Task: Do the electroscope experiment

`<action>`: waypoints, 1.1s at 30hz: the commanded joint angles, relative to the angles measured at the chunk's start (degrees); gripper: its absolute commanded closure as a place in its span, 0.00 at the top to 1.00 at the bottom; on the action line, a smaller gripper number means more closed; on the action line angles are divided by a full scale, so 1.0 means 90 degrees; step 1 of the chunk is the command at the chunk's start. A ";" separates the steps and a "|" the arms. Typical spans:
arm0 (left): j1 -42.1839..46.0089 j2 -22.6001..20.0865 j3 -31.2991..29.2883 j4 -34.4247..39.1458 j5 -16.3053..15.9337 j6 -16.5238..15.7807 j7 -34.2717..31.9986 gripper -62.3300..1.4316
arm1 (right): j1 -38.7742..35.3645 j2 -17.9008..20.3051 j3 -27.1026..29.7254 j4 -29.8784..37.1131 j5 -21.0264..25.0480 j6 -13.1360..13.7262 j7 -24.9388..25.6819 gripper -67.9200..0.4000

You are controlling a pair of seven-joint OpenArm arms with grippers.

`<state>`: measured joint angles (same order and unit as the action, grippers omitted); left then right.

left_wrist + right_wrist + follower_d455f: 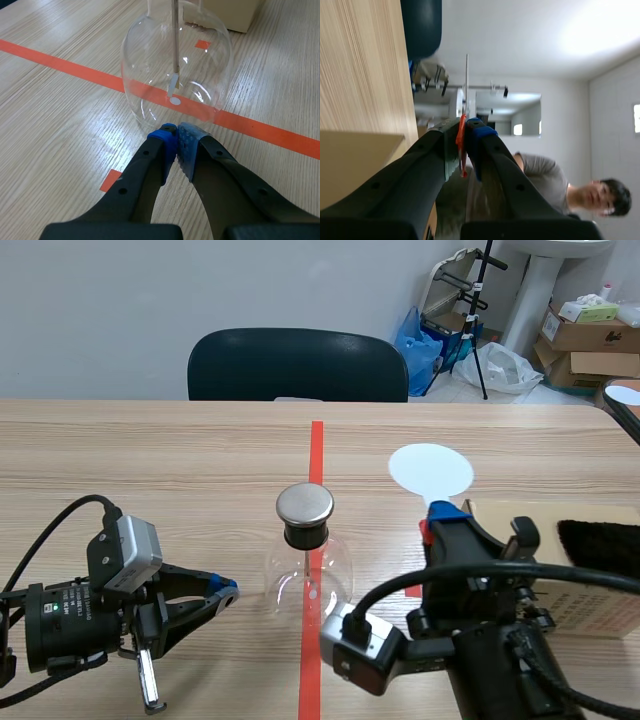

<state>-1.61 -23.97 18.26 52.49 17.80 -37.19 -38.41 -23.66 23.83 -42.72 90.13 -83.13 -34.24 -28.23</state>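
The electroscope, a clear glass flask [308,575] with a round metal cap [304,504], stands on the red tape line in the middle of the table. Inside it [175,65] a thin rod hangs down with a small white leaf. My left gripper [225,588] lies low on the table just left of the flask, its fingers shut on nothing, and its blue pads [176,132] sit close to the glass. My right gripper [445,515] is raised to the right of the flask, shut on the orange handle [461,140] of a white round plate [430,469] that stands above it.
A cardboard box [590,610] with a black fuzzy cloth [600,545] on it sits at the right. A dark chair [297,365] stands behind the table's far edge. A person [555,185] appears beyond the fingers in the right wrist view.
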 commanded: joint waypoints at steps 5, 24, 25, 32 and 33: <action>-0.0036 -0.0007 0.0005 0.0114 -0.0095 -0.0005 -0.0126 0.07 | 0.0087 0.0049 0.0039 0.0085 -0.0046 -0.0068 0.0964 0.02; -0.0036 -0.0007 0.0005 0.0114 -0.0095 -0.0005 -0.0126 0.07 | 0.0087 0.0049 0.0039 0.0085 -0.0049 -0.0068 0.2659 0.02; -0.0036 -0.0007 0.0005 0.0114 -0.0095 -0.0005 -0.0126 0.07 | 0.0087 0.0049 0.0039 0.0085 -0.0049 -0.0068 0.2659 0.02; -0.0036 -0.0007 0.0005 0.0114 -0.0095 -0.0005 -0.0126 0.07 | 0.0087 0.0049 0.0039 0.0085 -0.0049 -0.0068 0.2659 0.02; -0.0036 -0.0007 0.0005 0.0114 -0.0095 -0.0005 -0.0126 0.07 | 0.0087 0.0049 0.0039 0.0085 -0.0049 -0.0068 0.2659 0.02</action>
<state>-1.61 -23.99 18.26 52.49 17.80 -37.19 -38.44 -23.66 23.83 -42.72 90.13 -83.37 -34.22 -4.29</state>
